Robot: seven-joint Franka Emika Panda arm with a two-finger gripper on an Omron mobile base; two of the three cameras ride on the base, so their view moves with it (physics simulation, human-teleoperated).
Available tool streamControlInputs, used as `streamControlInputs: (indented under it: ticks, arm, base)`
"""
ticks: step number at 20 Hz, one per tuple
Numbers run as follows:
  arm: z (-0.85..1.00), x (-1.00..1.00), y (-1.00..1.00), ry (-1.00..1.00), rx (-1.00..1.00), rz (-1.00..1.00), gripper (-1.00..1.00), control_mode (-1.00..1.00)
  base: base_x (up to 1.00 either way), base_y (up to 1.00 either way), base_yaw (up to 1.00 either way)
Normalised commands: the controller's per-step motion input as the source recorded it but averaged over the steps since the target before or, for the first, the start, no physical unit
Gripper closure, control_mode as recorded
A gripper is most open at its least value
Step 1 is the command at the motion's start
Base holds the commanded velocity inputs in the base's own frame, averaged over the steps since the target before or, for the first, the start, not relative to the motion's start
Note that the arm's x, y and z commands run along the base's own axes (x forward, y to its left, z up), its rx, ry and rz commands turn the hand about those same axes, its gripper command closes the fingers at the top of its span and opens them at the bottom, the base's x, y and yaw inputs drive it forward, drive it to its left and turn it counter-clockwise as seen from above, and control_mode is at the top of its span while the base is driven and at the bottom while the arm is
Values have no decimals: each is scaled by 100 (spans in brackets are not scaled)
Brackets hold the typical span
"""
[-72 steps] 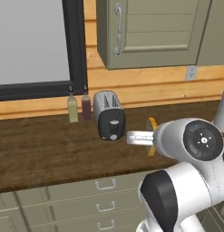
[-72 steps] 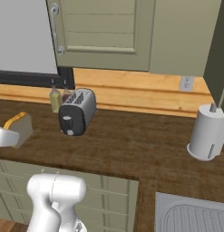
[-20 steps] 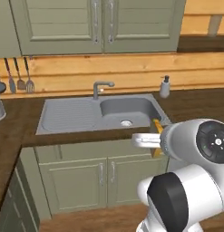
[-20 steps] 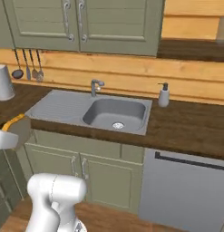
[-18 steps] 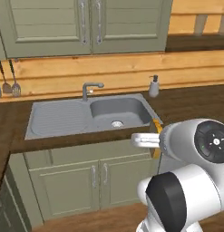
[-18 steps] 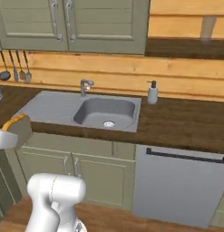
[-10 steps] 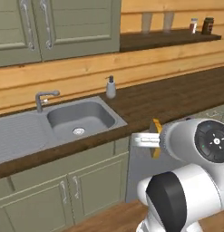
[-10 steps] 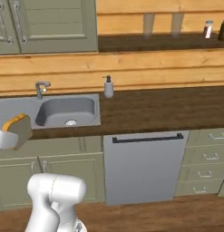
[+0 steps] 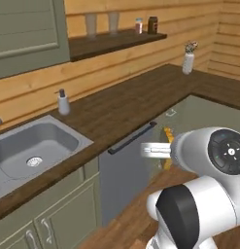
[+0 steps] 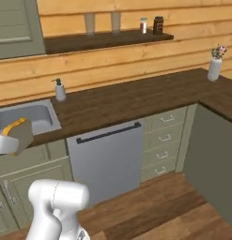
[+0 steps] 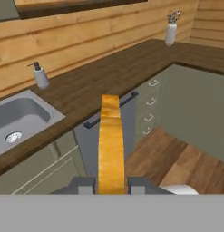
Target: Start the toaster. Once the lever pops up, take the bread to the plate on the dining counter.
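Currently hand [image 11: 111, 185] is clamped on the bread [image 11: 109, 140], slice edge-on, long axis pointing forward over the tabletop [image 11: 104, 77] corner; plate unsighted, dining counter partly in view at right.

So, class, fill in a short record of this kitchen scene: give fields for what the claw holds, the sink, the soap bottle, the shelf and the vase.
claw: shut on the bread
bread: held edge-on between the claw's tips, yellow-tan crust facing the hand camera
sink: grey basin set in the dark wood worktop, with a round drain
soap bottle: stands upright on the worktop behind the sink
shelf: on the wooden wall, carrying two glasses and two small jars
vase: pale, with flowers, at the worktop's far corner
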Motion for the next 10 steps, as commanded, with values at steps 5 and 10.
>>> streamControlInputs:
  ticks: [5, 10]
  arm:
    - [0, 0, 0, 0, 0, 0, 100, 100]
    - [0, 0, 0, 0, 0, 0, 100, 100]
  base:
    - [3, -25, -54]
    - [9, -24, -53]
